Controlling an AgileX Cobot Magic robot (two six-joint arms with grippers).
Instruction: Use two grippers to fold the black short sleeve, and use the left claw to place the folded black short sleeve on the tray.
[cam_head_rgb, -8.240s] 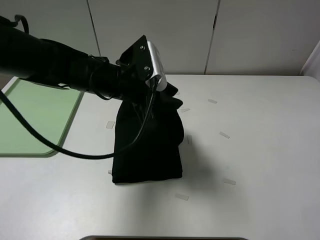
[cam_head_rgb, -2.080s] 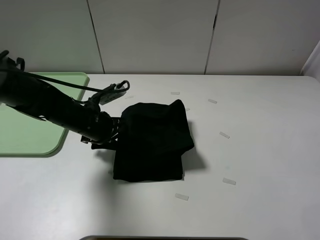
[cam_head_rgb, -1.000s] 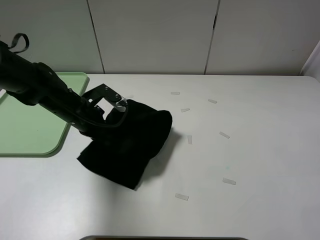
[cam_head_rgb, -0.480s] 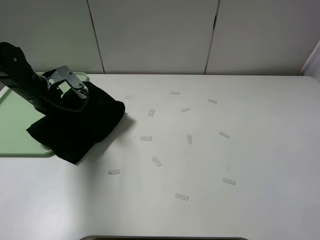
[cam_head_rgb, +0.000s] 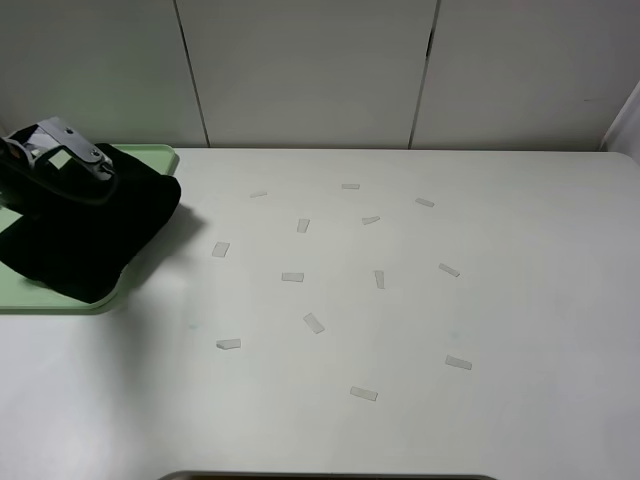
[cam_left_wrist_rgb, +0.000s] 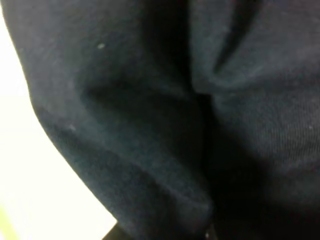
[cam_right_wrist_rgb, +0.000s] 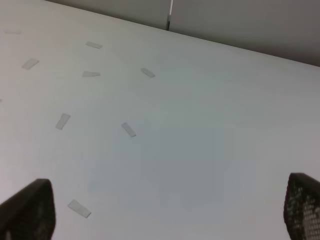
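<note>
Left tool (cam_head_rgb: 60, 165) sits over the green tray (cam_head_rgb: 150, 157) with the folded black short sleeve (cam_head_rgb: 85, 230) bunched beneath it; its own camera shows mostly dark cloth pressed close, so I judge it clamped on the garment, though the jaws themselves are hidden. Right tool (cam_right_wrist_rgb: 165, 220) hangs well apart from the shirt over bare counter (cam_head_rgb: 420, 300), its two dark fingertips (cam_right_wrist_rgb: 27, 207) spread wide with nothing between them.

Folding looks finished: the shirt is a compact, layered bundle. Placement is nearly done but not complete, as the bundle droops below the left tool, mostly over the tray, with its right side spilling slightly past the tray's right rim. What remains, by my reading, is setting it fully inside and letting go.

The shirt is soft matte knit, creased into deep folds. The tray is smooth, pale green, with rounded corners and a low lip. Small pale tape strips (cam_head_rgb: 292, 276) lie scattered flat across the white, slightly glossy counter.
</note>
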